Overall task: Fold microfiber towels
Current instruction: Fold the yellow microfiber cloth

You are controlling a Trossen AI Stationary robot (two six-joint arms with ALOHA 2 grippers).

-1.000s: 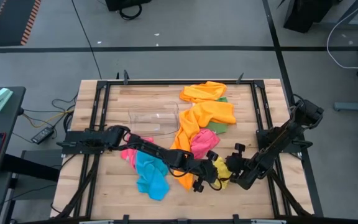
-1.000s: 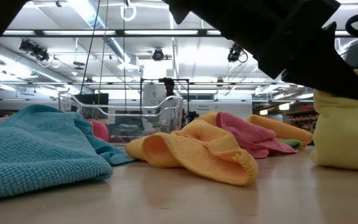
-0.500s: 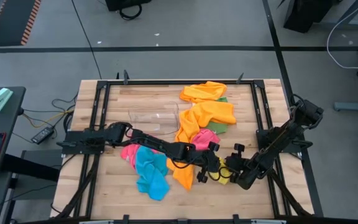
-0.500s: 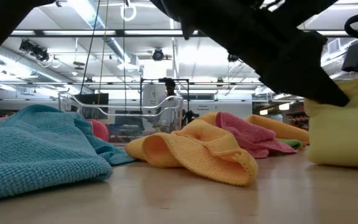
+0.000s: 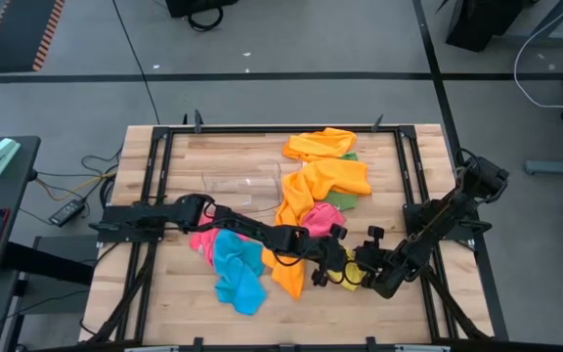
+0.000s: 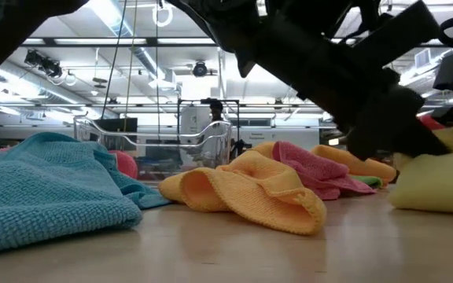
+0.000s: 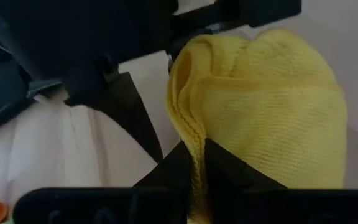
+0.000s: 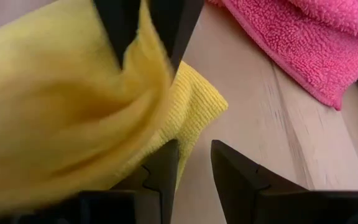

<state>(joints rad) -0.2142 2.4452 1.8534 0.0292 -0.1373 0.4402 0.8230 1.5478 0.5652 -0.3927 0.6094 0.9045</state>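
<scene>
The yellow towel (image 5: pixel 346 266) lies bunched near the table's front right, and also shows in the low view (image 6: pixel 439 185). My left gripper (image 5: pixel 324 269) reaches across from the left and is shut on it (image 7: pixel 194 165). My right gripper (image 5: pixel 365 276) is at the towel's right side; in its wrist view (image 8: pixel 194 165) one finger stands against the yellow cloth (image 8: pixel 55 99), and I cannot tell whether it touches. Blue (image 5: pixel 235 272), pink (image 5: pixel 316 223), orange (image 5: pixel 325 181) and green (image 5: pixel 342 200) towels lie on the table. My left gripper pinches a folded, hemmed edge of the yellow towel (image 7: pixel 188 130) between its two fingers. The fingers (image 8: pixel 122 25) come from the table's left, slanting down. The cloth bulges up beyond the fingers, and its lower part rests on the table (image 6: pixel 439 200).
A clear plastic bin (image 5: pixel 242 186) stands at the middle of the table. A second orange towel (image 5: pixel 319 144) lies at the far edge, and another orange fold (image 5: pixel 286 276) lies by my left arm. Bare wood shows at the front right (image 5: pixel 399 313). A dark frame (image 5: pixel 154 166) edges the table.
My left gripper has gone toward the far right, closer to my right gripper and the yellow towel. In the low view the yellow towel stood tall and now lies lower and flatter on the table.
</scene>
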